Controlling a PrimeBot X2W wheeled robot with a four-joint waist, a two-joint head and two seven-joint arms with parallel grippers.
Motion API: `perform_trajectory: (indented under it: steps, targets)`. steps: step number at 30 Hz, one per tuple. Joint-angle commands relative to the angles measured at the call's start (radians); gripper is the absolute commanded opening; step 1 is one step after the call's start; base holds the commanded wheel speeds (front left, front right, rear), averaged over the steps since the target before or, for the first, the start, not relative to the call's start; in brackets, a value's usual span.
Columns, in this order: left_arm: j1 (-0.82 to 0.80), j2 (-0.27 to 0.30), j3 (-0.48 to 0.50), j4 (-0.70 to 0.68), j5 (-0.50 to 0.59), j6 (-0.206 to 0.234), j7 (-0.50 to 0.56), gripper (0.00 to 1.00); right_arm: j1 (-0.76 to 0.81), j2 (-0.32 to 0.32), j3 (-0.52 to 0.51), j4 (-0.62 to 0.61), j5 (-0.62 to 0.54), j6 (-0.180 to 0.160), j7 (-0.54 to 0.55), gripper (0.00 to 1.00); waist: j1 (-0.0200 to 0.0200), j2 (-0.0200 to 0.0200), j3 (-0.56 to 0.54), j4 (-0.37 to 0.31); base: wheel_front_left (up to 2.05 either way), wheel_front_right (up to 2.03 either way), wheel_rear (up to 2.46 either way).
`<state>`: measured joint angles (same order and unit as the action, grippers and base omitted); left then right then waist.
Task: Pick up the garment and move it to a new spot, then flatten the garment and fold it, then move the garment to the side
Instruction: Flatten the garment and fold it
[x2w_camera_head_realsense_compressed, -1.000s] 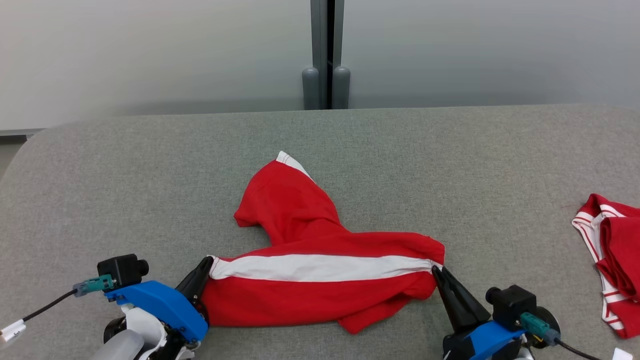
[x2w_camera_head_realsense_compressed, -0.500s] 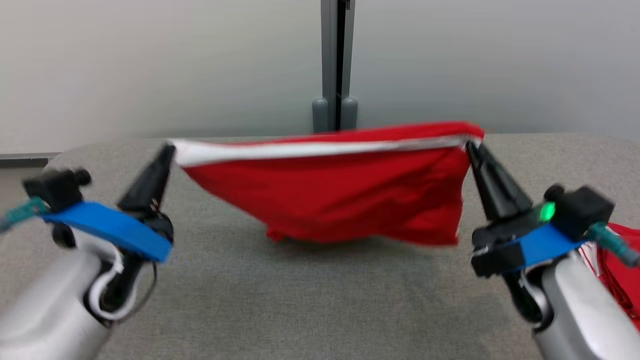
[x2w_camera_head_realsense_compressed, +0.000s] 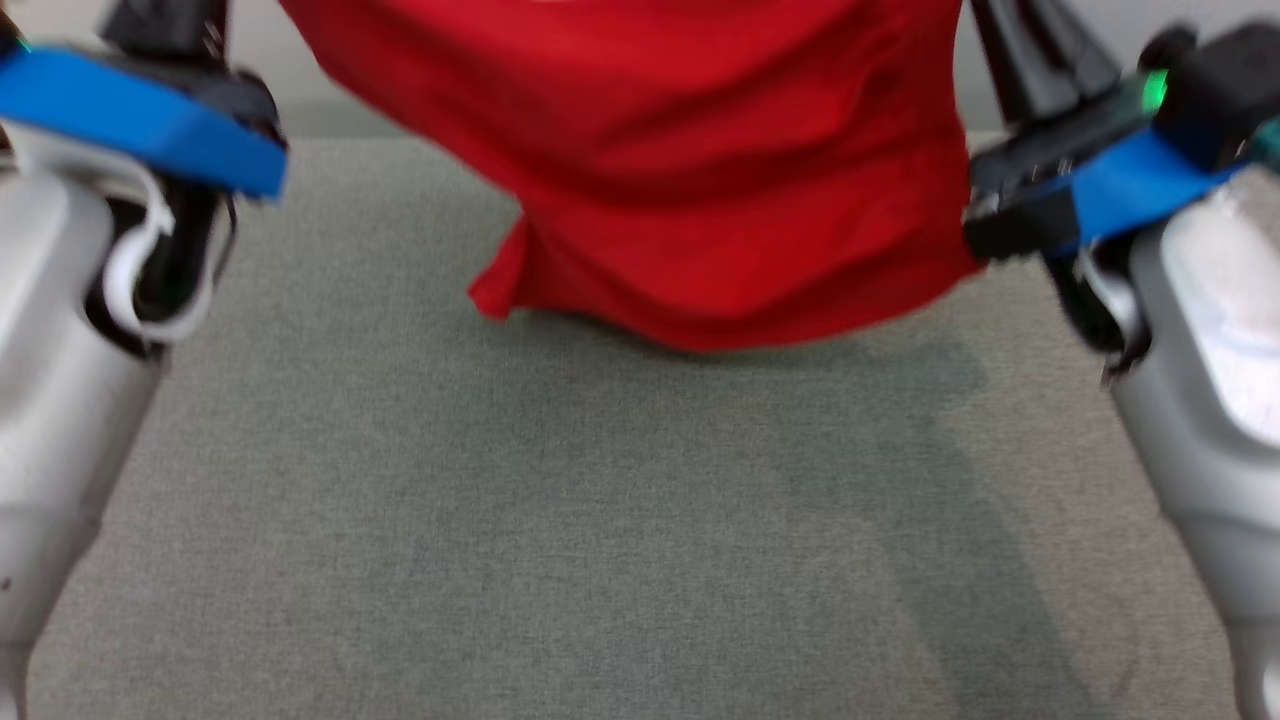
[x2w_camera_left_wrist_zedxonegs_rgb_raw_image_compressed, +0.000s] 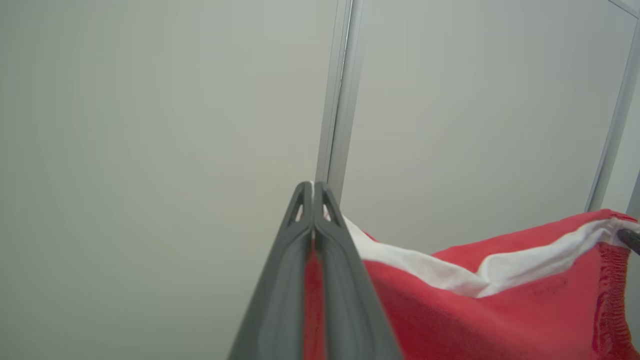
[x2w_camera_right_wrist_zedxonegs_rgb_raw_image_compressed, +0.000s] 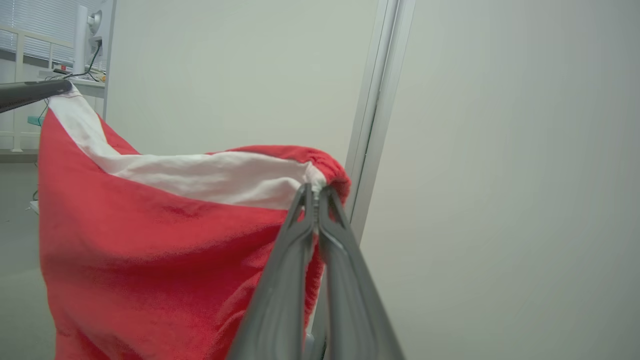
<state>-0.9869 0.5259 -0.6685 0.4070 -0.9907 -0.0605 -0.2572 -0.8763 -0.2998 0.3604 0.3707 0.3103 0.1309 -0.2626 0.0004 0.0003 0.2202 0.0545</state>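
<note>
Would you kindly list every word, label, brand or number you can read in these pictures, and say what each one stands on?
No text can be read in any view.
The red garment is plain, with a blank white band.
The left gripper and the right gripper show no markings.
The distant desk is too small to read.

- Garment (x2w_camera_head_realsense_compressed: 700, 170): red fabric, lifted and spread wide, hanging as a broad sheet from its two upper corners.
- White band (x2w_camera_right_wrist_zedxonegs_rgb_raw_image_compressed: 200, 177): runs along the top edge between the two pinched corners, dipping slightly at mid-span.
- Lower edge (x2w_camera_head_realsense_compressed: 700, 335): uneven and blurred, with one flap drooping at the left in the head view.
</note>
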Motion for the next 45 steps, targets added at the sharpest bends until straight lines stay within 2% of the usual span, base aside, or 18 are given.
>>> perform_trajectory:
  steps: [1,5,9,14,18,20,28,37,45]
  targets:
    - [-0.055,-0.016,0.031,0.016,0.025,0.009,-0.008,0.0,-0.073,0.001,-0.014,0.012,-0.027,0.0,-0.003,0.0,-0.0004,-0.0003,0.054,0.037,0.0,0.0,0.0]
    - [-0.132,-0.08,0.167,-0.011,0.159,0.011,-0.008,0.0,-0.184,0.02,-0.079,0.018,-0.13,0.0,-0.002,0.0,-0.0004,-0.0003,0.098,0.058,0.0,0.0,0.0]
    - [-0.08,-0.158,0.299,-0.051,0.28,-0.015,-0.008,0.0,-0.195,0.032,-0.124,-0.015,-0.204,0.0,-0.002,0.0,-0.0004,-0.0003,0.103,0.077,0.0,0.0,0.0]
    - [0.091,-0.233,0.362,-0.023,0.342,-0.056,-0.008,0.0,-0.048,0.028,-0.087,-0.007,-0.239,0.0,-0.002,0.0,-0.0004,-0.0003,0.078,0.086,0.0,0.0,0.0]
    - [0.306,-0.283,0.378,0.034,0.348,-0.071,-0.008,0.0,0.148,0.01,-0.017,0.022,-0.215,0.0,-0.002,0.0,-0.0004,-0.0003,0.052,0.084,0.0,0.0,0.0]
    - [0.411,-0.312,0.369,0.057,0.342,-0.073,-0.008,0.0,0.255,0.012,-0.015,0.041,-0.193,-0.001,-0.003,0.0,-0.0004,-0.0003,0.031,0.083,0.0,0.0,0.0]
    - [0.736,-0.359,0.367,0.132,0.314,-0.07,-0.008,0.0,0.61,0.063,-0.014,0.08,-0.113,0.0,-0.003,0.0,-0.0004,-0.0003,-0.077,0.069,0.0,0.0,0.0]
    - [0.936,-0.395,0.422,0.164,0.329,-0.07,-0.008,0.0,0.825,0.101,-0.031,0.086,-0.06,0.0,-0.003,0.0,-0.0004,-0.0003,-0.203,0.044,0.0,0.0,0.0]
    - [1.049,-0.402,0.438,0.148,0.342,-0.07,-0.008,0.0,0.931,0.08,-0.017,0.072,-0.047,-0.001,-0.002,0.0,-0.0004,-0.0003,-0.249,0.016,0.0,0.0,0.0]
